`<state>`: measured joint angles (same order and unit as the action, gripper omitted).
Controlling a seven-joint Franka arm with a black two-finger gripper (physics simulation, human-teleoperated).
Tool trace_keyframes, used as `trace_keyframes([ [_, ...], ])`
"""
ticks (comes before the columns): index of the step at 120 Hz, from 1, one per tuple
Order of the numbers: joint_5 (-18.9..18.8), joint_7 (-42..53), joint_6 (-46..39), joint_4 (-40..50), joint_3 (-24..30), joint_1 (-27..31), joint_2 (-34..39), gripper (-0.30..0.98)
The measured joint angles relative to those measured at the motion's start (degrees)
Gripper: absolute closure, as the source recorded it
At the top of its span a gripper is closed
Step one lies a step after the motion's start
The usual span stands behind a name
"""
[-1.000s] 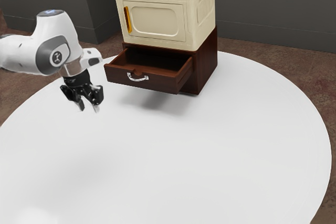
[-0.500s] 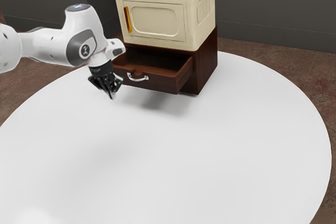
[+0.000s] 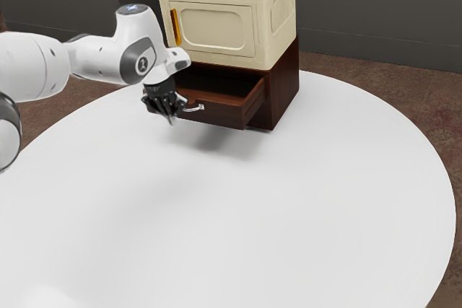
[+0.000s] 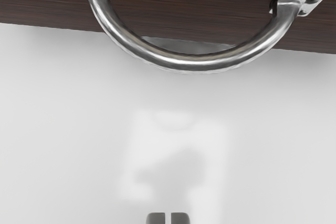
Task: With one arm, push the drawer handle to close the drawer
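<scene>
In the exterior view my gripper (image 3: 171, 119) hangs just in front of the drawer (image 3: 224, 112), over the left part of its front, with the fingers together and nothing between them. The brown wooden drawer stands pulled out of its cabinet (image 3: 284, 83). Part of the silver handle (image 3: 195, 108) is hidden behind the gripper. Seen from the wrist, the curved handle (image 4: 191, 63) spans the drawer front (image 4: 42, 3), and the gripper (image 4: 168, 218) is apart from it, its two tips almost meeting.
A cream box (image 3: 216, 23) with an orange door handle (image 3: 175, 27) sits on top of the cabinet. The round white table (image 3: 238, 207) extends in front of and below the drawer, and a dark wall (image 3: 375, 12) rises behind.
My gripper has moved toward the exterior view's right, up to the drawer front, and its fingers have come together from an open stance. The drawer has not visibly moved.
</scene>
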<state>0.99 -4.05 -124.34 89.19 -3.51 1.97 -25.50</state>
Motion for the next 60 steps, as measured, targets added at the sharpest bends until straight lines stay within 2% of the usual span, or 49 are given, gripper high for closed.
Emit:
trace_keyframes([
  [60, 0.64, 0.54, 3.15, -13.13, -0.07, 0.01, -9.77, 0.79],
])
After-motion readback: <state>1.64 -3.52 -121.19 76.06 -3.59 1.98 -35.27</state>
